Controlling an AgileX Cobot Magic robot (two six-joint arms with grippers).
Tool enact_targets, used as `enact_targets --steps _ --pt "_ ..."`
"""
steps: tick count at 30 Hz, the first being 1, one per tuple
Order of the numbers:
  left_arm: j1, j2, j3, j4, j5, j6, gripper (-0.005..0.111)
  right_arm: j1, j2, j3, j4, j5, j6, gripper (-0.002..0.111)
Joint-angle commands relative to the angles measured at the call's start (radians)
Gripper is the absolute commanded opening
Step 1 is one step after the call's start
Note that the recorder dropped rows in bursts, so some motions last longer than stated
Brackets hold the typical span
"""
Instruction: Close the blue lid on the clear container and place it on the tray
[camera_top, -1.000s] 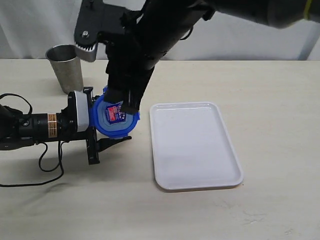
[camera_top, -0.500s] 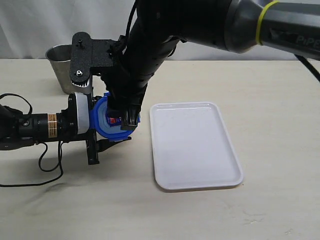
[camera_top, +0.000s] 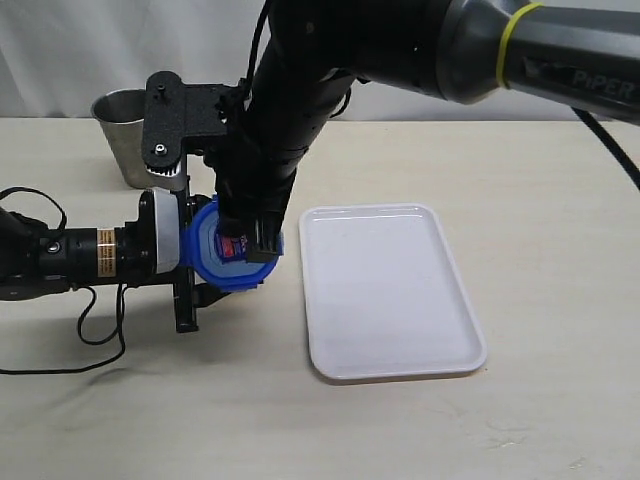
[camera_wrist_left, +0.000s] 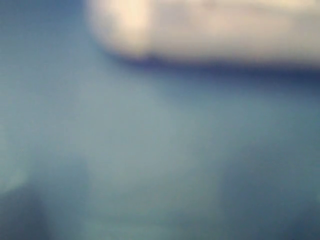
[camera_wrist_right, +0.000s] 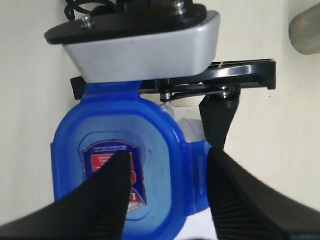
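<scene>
Nearest the front edge of the desk (camera_top: 540, 200), a little right of centre, lies the tray (camera_top: 392, 300). It has nothing on it, so the placing has not been done.

Just beyond its left rim, toward the left edge of the desk, stands the clear container (camera_wrist_right: 187, 129) with the blue lid (camera_wrist_right: 150, 130) sitting on its mouth. The left end effector (camera_top: 205, 250) reaches in sideways, low over the desk. One of its fingers lies against the clear wall and the other is hidden under the lid, so I judge it to be grasping the container. Its own camera shows only a blue blur.

The right end effector (camera_wrist_right: 169, 155) comes down from above with its fingers spread and grips nothing. One finger is over the lid's sticker and the other is outside a side flap.

The step in hand looks like seating and locking the lid. To do it well:

- Press straight down through the lid's centre while the left side braces the container, so it cannot tip.
- Check that the lid sits level before folding each flap.
- Do not push toward the tray.
- Lift only once every flap is latched.

Farthest off, near the far-left corner, stands a steel cup (camera_top: 130, 135), well clear of the work.
</scene>
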Motion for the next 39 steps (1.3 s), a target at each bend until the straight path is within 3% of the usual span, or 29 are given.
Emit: enact_targets --steps 1,23,39 --pt "-0.001 -0.004 -0.003 -0.031 -0.036 -0.087 0.0 -0.002 0.06 0.027 -0.008 0.112 0.016 0.034" --pt "-0.001 -0.004 -0.003 -0.022 -0.036 -0.16 0.0 0.0 0.118 0.025 -0.002 0.205 0.016 0.033" --pt "-0.001 -0.006 -0.003 -0.069 -0.036 -0.342 0.0 -0.005 0.084 -0.231 -0.403 0.134 0.572 0.033"
